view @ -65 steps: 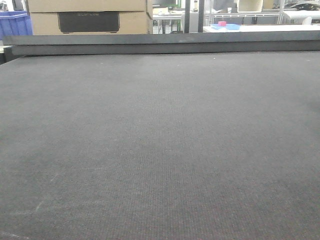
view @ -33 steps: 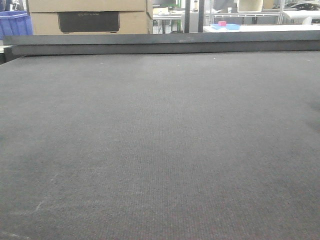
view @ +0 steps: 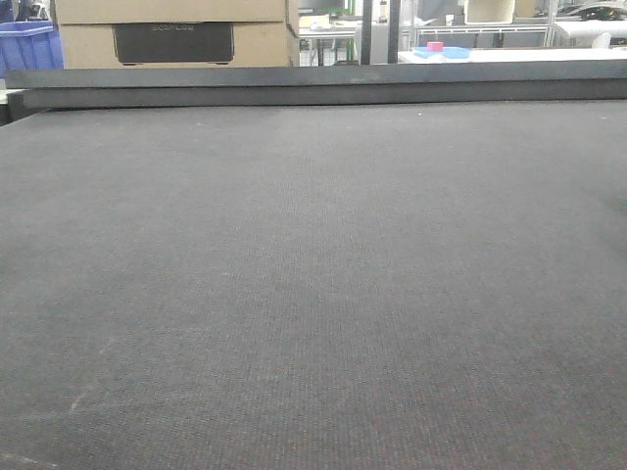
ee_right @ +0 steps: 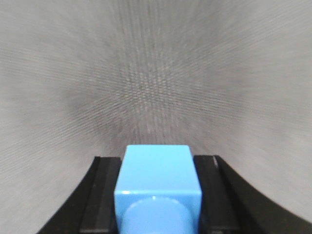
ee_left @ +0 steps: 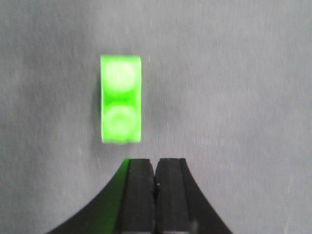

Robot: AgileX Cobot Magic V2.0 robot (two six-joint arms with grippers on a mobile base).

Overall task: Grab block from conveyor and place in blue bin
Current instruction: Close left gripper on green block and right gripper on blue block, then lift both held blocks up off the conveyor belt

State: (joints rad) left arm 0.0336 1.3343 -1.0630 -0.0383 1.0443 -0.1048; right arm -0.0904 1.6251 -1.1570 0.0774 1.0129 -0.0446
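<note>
On the belt (ee_left: 234, 73), upper middle of left wrist view: green block (ee_left: 121, 99), lying free | left gripper (ee_left: 155, 163) fingers together, empty, just below it | right gripper (ee_right: 157, 163) clamps blue block (ee_right: 157, 178), bottom middle.

The left pincer (ee_left: 156, 163) is matte black: two flat, squared-off fingers (ee_left: 140, 195) whose outer edges sweep outward in curves toward the base. The right pincer (ee_right: 157, 161) shows the same black, flaring fingers (ee_right: 105, 195).
</note>
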